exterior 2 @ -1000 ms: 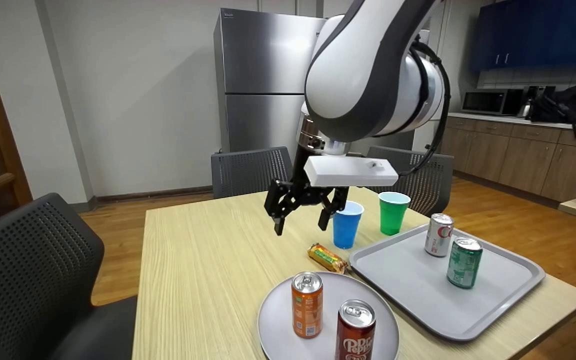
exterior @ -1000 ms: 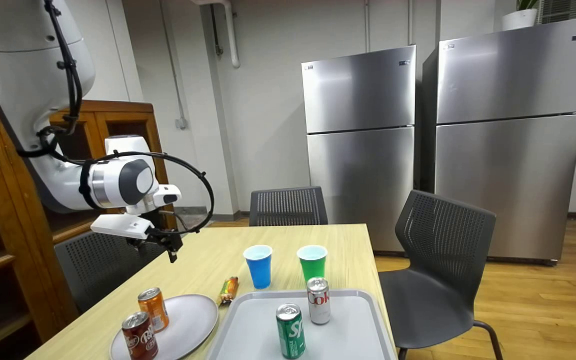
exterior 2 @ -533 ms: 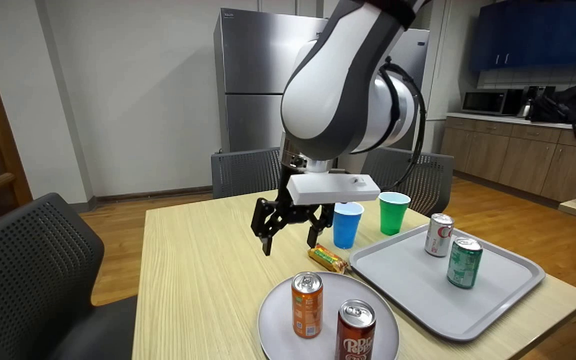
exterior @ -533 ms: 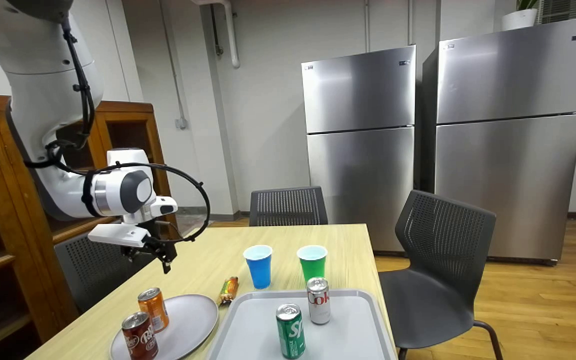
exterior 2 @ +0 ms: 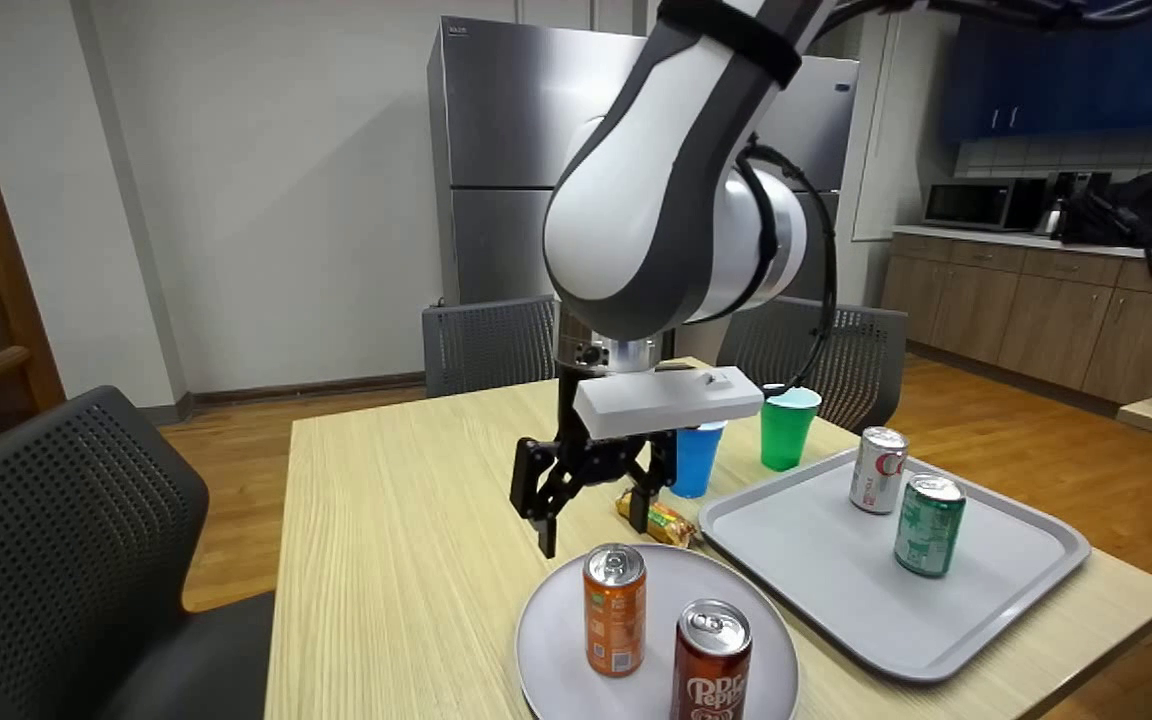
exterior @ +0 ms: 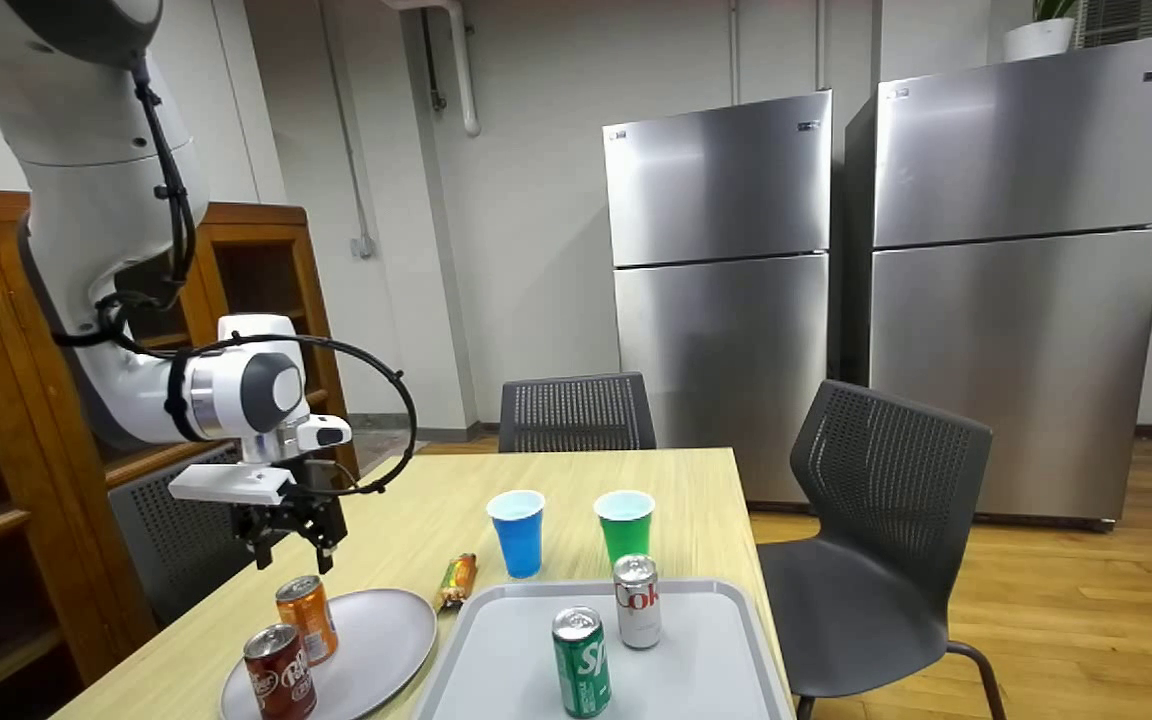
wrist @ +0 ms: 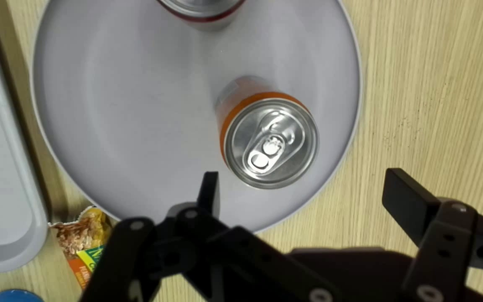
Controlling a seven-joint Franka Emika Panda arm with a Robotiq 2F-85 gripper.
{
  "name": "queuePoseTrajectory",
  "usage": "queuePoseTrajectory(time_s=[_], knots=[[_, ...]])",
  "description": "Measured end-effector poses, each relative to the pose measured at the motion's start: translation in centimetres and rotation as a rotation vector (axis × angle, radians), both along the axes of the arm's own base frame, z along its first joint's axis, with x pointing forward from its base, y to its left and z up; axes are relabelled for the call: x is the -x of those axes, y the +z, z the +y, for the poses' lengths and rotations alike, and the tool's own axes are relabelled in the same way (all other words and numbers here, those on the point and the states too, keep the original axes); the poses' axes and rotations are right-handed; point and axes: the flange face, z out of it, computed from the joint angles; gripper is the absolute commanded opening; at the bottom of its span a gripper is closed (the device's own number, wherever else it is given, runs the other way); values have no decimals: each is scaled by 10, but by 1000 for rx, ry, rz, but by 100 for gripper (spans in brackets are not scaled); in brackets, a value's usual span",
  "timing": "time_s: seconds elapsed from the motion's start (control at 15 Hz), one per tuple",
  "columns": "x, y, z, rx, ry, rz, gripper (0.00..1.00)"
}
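Lower, and nearer the plate: since the earlier frames my pincer (exterior 2: 594, 540) has come down over the table (exterior 2: 386, 520); both exterior views agree. Cans, cups and tray have kept their places.

Pincer state: spread wide, its two sides well apart, nothing pinched, no contact seen.

Orange soda can (exterior 2: 615, 625): upright on the round grey plate (exterior 2: 558, 640), brand not legible. Wrist view puts its lid ahead of the line joining my fingertips (wrist: 210, 193), closer to one than to the other. Consequence, as I judge it: this can is now the nearest thing to me, yet the gap is not centred over it. Height left above the lid: cannot tell exactly, though the tips look clear of it.

Surroundings: Dr Pepper can (exterior 2: 713, 665) upright on the same plate, near the orange one but apart from it. Wrapped granola bar (wrist: 86, 235) on the table, just beside the plate's rim and the tray's corner. Grey tray (exterior 2: 816, 540) bears a silver Coke can (exterior: 637, 602) and a green Sprite can (exterior: 581, 662), both upright. Blue cup (exterior: 519, 535) and green cup (exterior: 626, 530) stand near the tray; in an exterior view the white housing (exterior 2: 669, 402) above my pincer now hides more of the blue one.
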Motion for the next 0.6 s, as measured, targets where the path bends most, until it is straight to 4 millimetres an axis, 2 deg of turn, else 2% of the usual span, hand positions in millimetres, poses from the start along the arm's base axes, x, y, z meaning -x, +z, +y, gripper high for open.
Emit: queuePoseTrajectory(time_s=[0.6], knots=[[4, -11, -6, 42, 17, 37, 100]])
